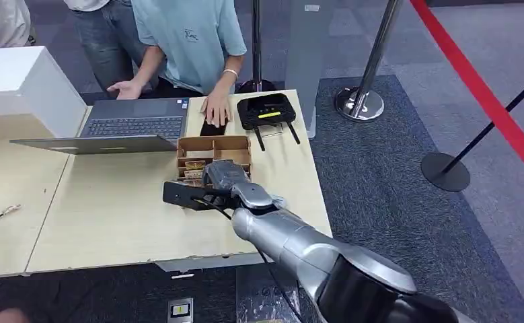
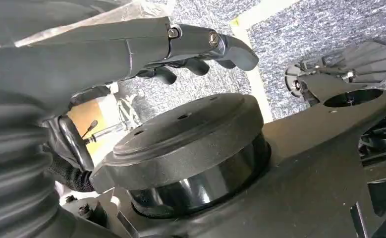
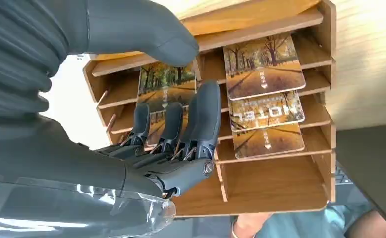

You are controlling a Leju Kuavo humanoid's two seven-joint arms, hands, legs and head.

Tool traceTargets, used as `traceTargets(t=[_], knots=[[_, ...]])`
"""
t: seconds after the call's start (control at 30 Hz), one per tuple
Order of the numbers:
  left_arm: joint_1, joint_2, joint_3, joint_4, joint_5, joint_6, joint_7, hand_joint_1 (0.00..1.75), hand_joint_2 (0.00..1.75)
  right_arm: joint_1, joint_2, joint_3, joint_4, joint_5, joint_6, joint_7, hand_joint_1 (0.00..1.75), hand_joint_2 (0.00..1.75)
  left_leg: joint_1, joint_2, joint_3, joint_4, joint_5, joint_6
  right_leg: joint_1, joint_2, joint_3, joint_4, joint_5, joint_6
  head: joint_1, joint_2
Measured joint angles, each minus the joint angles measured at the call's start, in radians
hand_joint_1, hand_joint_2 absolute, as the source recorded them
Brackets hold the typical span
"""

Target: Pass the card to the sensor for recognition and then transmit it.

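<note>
card (image 3: 163,91) upper centre of right wrist view, in wooden rack's (image 3: 324,89) left column, long axis down the slot | right hand (image 3: 181,99): thumb above, fingers (image 3: 205,116) below, closing on it; firm hold uncertain | left hand (image 2: 200,49) hangs empty, fingers open, farther away

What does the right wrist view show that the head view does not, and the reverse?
Only the right wrist view shows the printed hotel cards stacked in the slots up close, and the right hand's fingers lying on a card in the neighbouring column. Only the head view shows the black sensor device and the stanchions. Both show the right hand at the wooden card rack, with a person beyond.
</note>
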Motion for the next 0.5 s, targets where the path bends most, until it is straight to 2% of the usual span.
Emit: traceTargets(t=[0.5], knots=[[0.0, 0.0, 0.0, 0.0, -0.007, -0.006, -0.005, 0.0, 1.75, 0.008, -0.015, 0.0, 0.008, 0.006, -0.007, 0.019, 0.89, 1.75, 0.0, 0.0, 0.0, 0.0, 0.0, 0.0, 0.0, 0.0, 0.0, 0.0, 0.0, 0.0, 0.0, 0.0]])
